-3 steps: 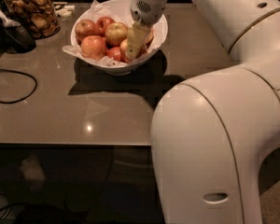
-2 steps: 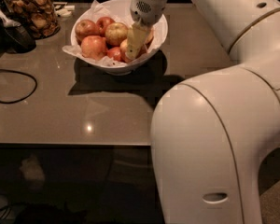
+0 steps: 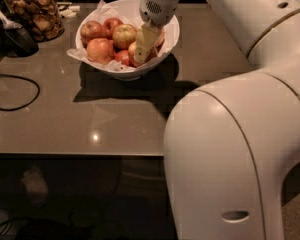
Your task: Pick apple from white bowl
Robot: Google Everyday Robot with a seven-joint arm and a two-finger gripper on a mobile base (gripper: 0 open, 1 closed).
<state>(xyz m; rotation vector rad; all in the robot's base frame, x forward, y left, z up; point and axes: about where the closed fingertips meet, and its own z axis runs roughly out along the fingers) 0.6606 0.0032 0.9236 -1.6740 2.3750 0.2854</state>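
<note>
The white bowl (image 3: pixel 171 34) stands on the grey table near its far edge, lined with crinkled white paper and holding several apples. My gripper (image 3: pixel 144 45) reaches down into the right side of the bowl. It sits right over a red-orange apple (image 3: pixel 132 51), which it mostly hides. That apple shows on both sides of the gripper. A yellow-green apple (image 3: pixel 124 35) lies just to the left of the gripper. Two larger red-orange apples (image 3: pixel 100 49) lie on the bowl's left side.
A glass jar of brown snacks (image 3: pixel 36 13) stands at the far left, with a dark scoop (image 3: pixel 16 34) beside it. A black cable (image 3: pixel 17 98) loops over the table's left part. My large white arm (image 3: pixel 240 134) fills the right foreground.
</note>
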